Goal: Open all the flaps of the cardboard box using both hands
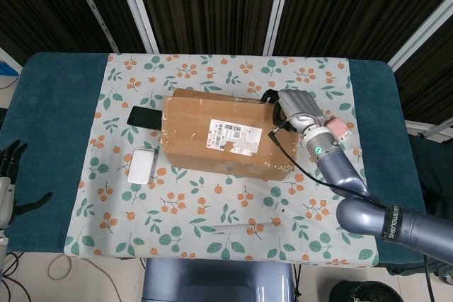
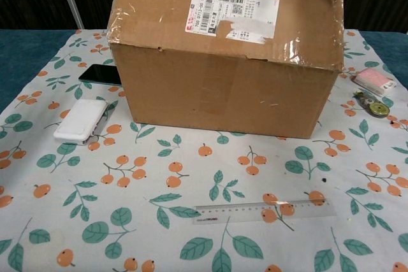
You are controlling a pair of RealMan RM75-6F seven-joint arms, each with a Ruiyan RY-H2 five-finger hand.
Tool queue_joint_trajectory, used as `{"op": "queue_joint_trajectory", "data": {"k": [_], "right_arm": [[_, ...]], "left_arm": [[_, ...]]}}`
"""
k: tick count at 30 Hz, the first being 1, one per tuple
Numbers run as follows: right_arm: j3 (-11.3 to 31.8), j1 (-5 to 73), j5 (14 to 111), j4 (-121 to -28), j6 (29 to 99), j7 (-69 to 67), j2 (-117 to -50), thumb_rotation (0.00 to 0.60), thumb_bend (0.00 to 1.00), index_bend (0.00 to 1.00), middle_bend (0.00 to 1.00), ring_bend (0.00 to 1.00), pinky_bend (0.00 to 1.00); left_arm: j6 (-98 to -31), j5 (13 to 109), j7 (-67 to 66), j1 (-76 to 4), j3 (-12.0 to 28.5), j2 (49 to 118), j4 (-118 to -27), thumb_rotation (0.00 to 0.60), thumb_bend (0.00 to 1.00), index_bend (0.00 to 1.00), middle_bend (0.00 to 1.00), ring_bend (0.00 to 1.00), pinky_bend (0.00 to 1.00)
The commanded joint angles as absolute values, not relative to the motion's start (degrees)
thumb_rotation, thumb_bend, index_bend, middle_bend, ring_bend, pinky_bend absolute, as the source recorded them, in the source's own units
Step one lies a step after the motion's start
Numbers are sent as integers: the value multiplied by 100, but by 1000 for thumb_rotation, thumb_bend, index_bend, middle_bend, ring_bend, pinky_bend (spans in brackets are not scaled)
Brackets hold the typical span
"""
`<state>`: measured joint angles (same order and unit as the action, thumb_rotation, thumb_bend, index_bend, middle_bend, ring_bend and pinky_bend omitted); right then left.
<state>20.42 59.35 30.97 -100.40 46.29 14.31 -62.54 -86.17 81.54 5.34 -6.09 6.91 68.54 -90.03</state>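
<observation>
The brown cardboard box (image 1: 219,136) sits mid-table with a white shipping label on its taped top flap (image 2: 229,11). In the chest view that flap stands tilted up from the front edge and reaches the top of the frame. My right hand (image 1: 296,106) is at the box's far right corner, fingers curled on the flap's edge. The chest view does not show it. My left hand (image 1: 8,175) hangs off the table's left side, far from the box, with its fingers apart and nothing in them.
A black phone (image 1: 144,116) and a white case (image 1: 141,166) lie left of the box. A clear ruler (image 2: 264,211) lies in front of it. A small pink item (image 2: 375,81) and a round metal piece (image 2: 373,104) sit to the right.
</observation>
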Motion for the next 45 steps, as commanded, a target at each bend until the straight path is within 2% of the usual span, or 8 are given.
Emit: {"op": "queue_joint_trajectory", "data": {"k": [1, 8, 17, 26, 35, 45], "right_arm": [[2172, 5952, 3143, -10333, 4688, 1364, -6027, 600, 1000, 392, 491, 522, 571], [2341, 5978, 2800, -11017, 4596, 1217, -5459, 600, 1000, 392, 491, 521, 571], [2248, 6098, 2103, -11788, 4180, 1144, -4623, 600, 1000, 392, 491, 522, 593], [2246, 6097, 1845, -12535, 3874, 827, -3935, 600, 1000, 392, 493, 528, 617], [2173, 6100, 1877, -13107, 3498, 608, -3450, 600, 1000, 389, 490, 525, 617], [1925, 6040, 2110, -13392, 3258, 398, -3346, 600, 1000, 382, 487, 525, 617]], "left_arm": [[-8618, 8154, 537, -610, 691, 6856, -9005, 600, 66, 0, 0, 0, 0], [-8645, 8162, 557, -593, 688, 6845, -9037, 600, 66, 0, 0, 0, 0], [-8662, 8182, 563, -583, 674, 6846, -9056, 600, 65, 0, 0, 0, 0], [-8603, 8110, 601, -583, 682, 6834, -9111, 600, 66, 0, 0, 0, 0], [-8623, 8122, 581, -579, 682, 6841, -9101, 600, 66, 0, 0, 0, 0], [-8617, 8131, 577, -581, 676, 6840, -9103, 600, 65, 0, 0, 0, 0]]}}
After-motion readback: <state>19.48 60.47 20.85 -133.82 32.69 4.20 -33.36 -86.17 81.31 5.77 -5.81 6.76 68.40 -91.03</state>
